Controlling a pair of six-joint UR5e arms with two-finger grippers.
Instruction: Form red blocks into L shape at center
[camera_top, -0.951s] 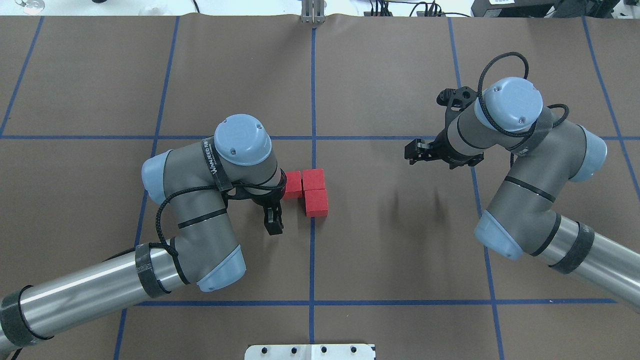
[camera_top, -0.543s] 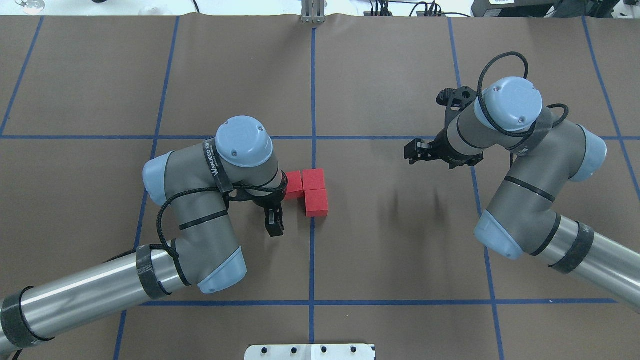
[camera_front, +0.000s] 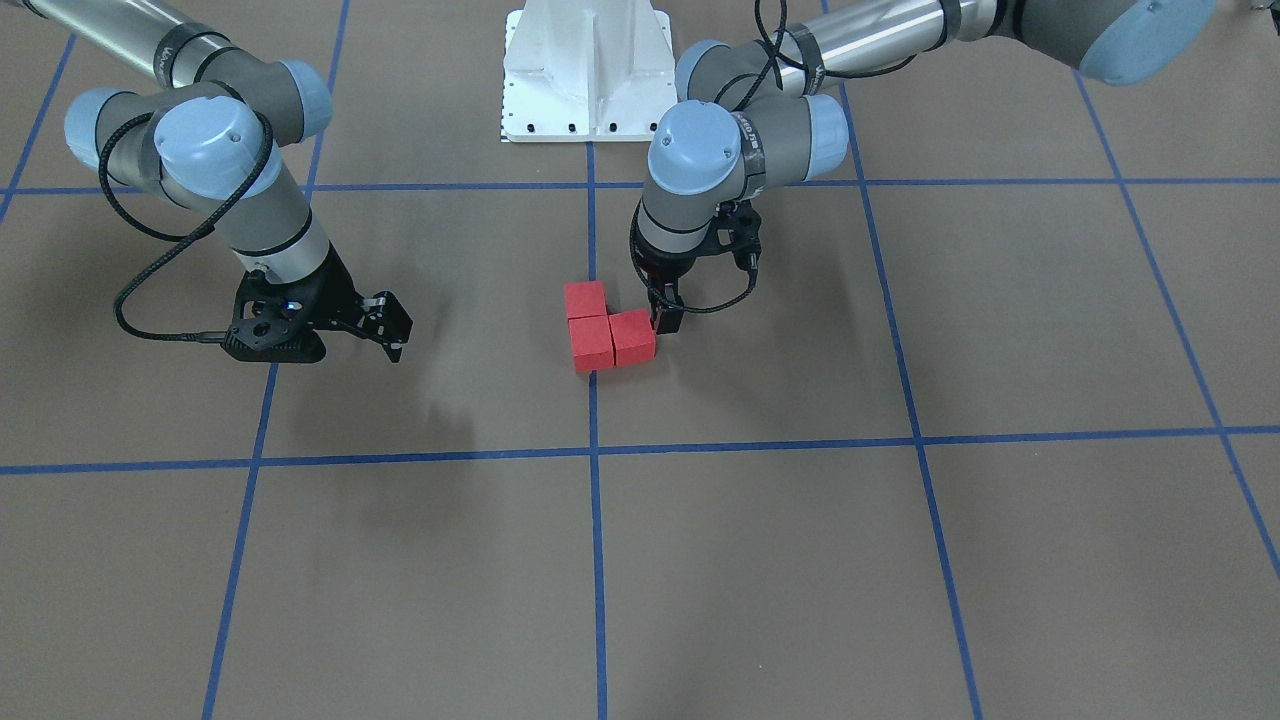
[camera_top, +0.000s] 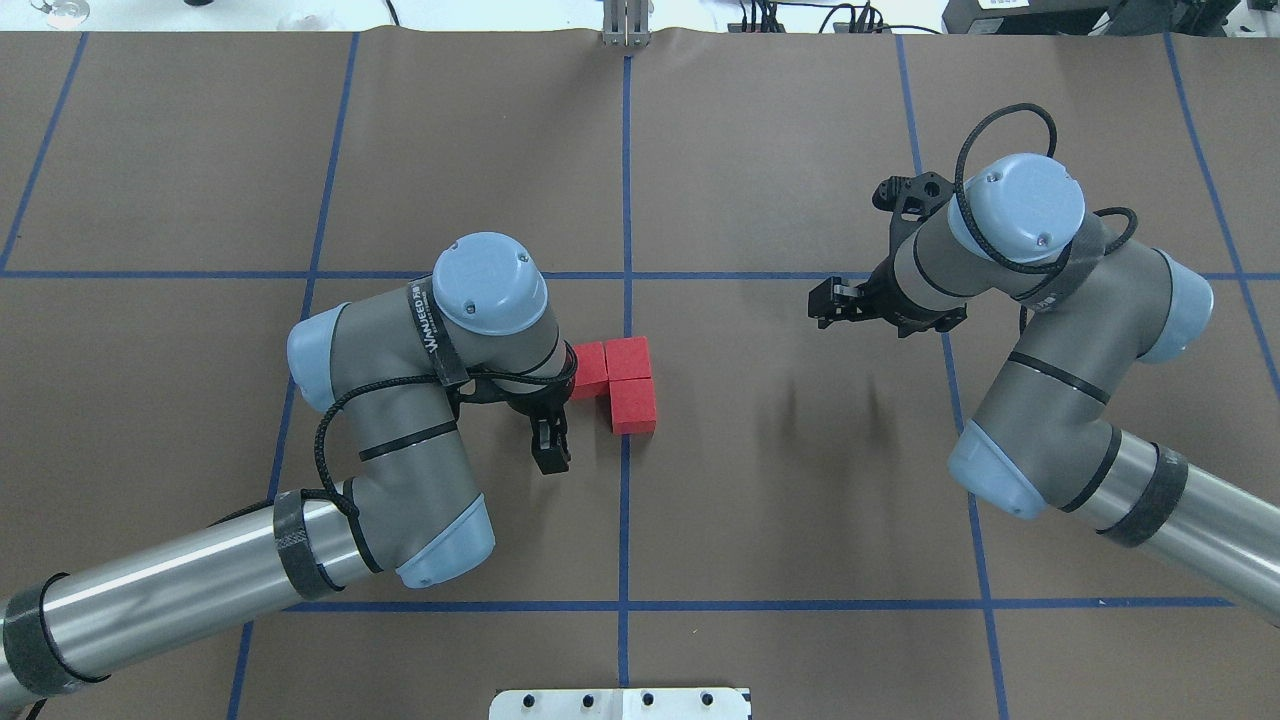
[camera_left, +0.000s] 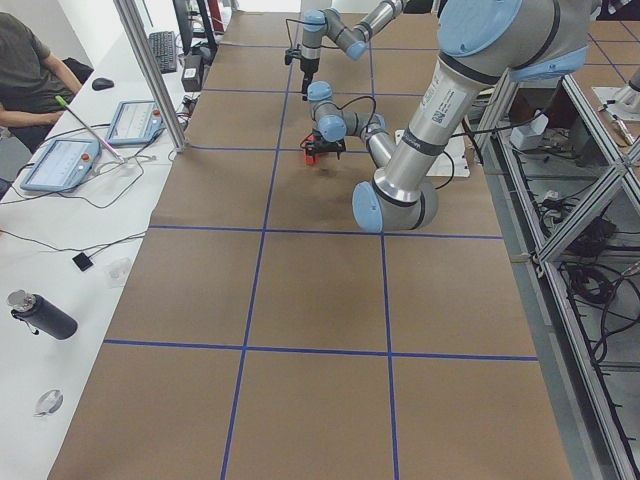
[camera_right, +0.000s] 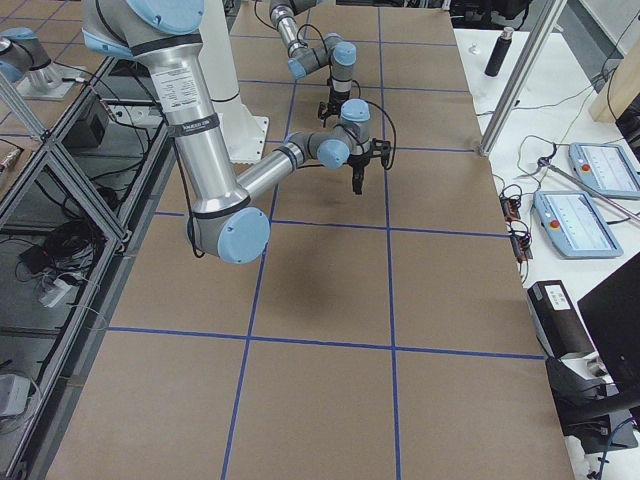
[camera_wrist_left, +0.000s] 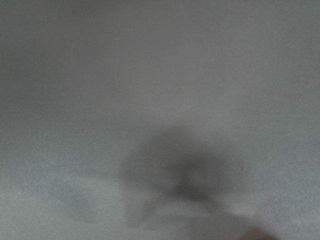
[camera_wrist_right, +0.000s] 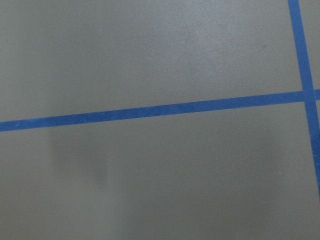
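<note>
Three red blocks lie touching in an L on the center (camera_top: 625, 300), by the middle blue tape line: one (camera_top: 589, 370) on the left, one (camera_top: 628, 358) beside it, one (camera_top: 633, 405) nearer the robot. In the front-facing view they show as the block nearest the robot (camera_front: 585, 298), the corner block (camera_front: 590, 342) and the end block (camera_front: 632, 336). My left gripper (camera_top: 548, 450) is low, just left of the left block. It is open and empty, and shows beside the end block in the front-facing view (camera_front: 667, 318). My right gripper (camera_top: 822, 303) hovers far to the right, open and empty.
The white robot base plate (camera_top: 620, 703) sits at the near table edge. A metal post (camera_top: 625, 25) stands at the far edge. In the exterior left view an operator (camera_left: 30, 70), tablets (camera_left: 60, 165) and a bottle (camera_left: 40, 315) are on the side bench.
My left arm has edged slightly right, toward the blocks. The blocks and the right arm have stayed put.
</note>
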